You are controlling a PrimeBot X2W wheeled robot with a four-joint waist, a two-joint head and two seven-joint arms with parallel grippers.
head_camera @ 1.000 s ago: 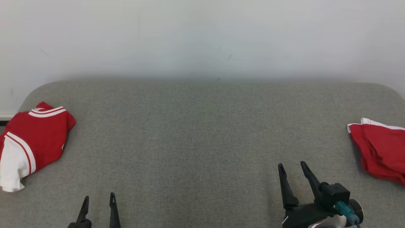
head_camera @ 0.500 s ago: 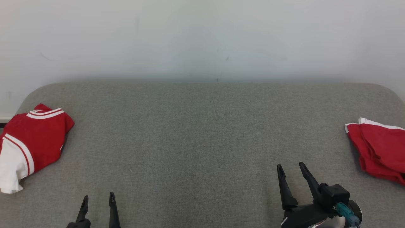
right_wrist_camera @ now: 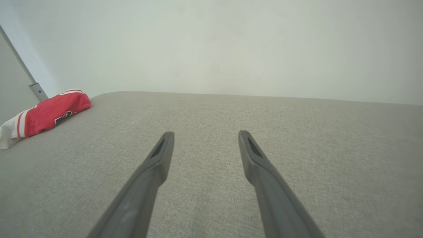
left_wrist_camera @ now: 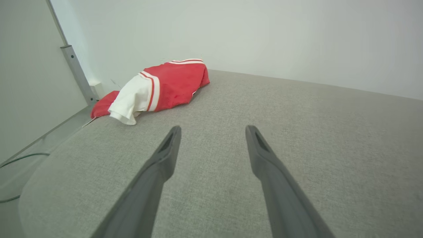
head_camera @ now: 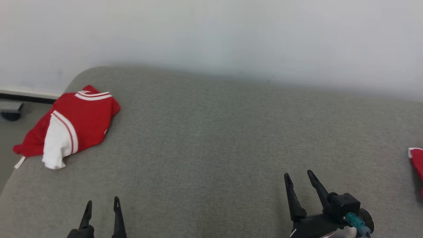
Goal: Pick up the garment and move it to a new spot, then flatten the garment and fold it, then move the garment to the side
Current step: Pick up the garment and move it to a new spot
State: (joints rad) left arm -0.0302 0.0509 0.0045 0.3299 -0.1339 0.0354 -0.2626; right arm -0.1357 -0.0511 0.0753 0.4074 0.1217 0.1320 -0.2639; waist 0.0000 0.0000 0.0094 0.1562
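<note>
Garment point(head_camera: 79, 122), red and white, lies at the far left corner of the grey counter point(head_camera: 211, 132). Left hand point(head_camera: 102, 200) and right hand point(head_camera: 298, 173) hover at the near edge, fingers apart, empty. Red cloth point(head_camera: 417, 165) lies at the right edge.

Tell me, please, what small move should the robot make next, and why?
Probably reach the left gripper forward and left toward the red and white jersey. It and the right gripper are open and empty above the grey cushion, and the jersey lies nearest the left one.
</note>
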